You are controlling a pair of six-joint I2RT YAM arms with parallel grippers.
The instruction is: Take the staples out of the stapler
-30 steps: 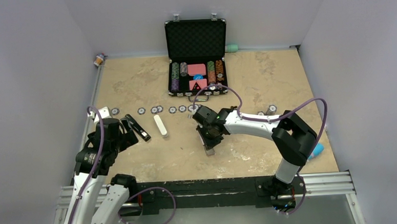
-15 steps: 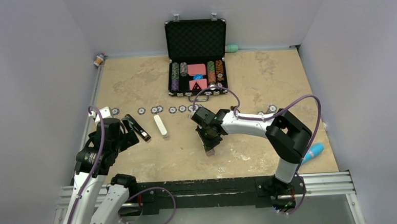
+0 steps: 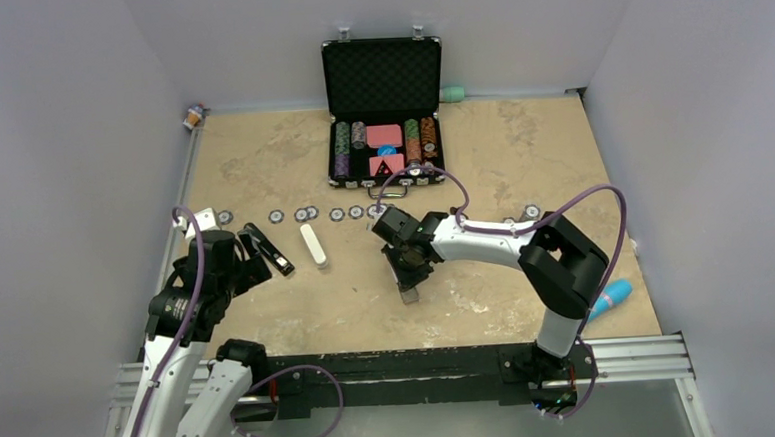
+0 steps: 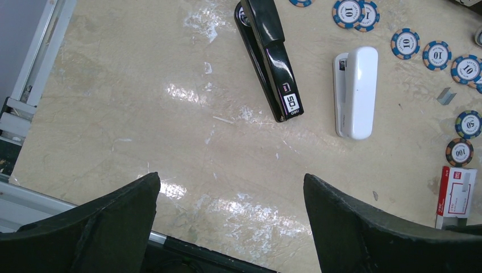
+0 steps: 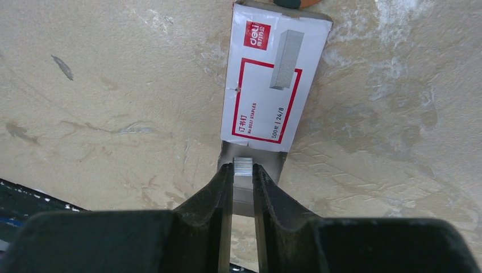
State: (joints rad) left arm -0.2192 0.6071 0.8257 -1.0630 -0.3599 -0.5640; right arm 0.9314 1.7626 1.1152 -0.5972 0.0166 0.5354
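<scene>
You'll see an open black chip case at top centre, a row of poker chips below it, a white block left of centre, and a blue tube at lower right.

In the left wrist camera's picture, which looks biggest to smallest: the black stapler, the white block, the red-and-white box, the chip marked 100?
1. black stapler, longest, though its top is cut off
2. white block
3. red-and-white box, partly hidden
4. chip marked 100
</scene>
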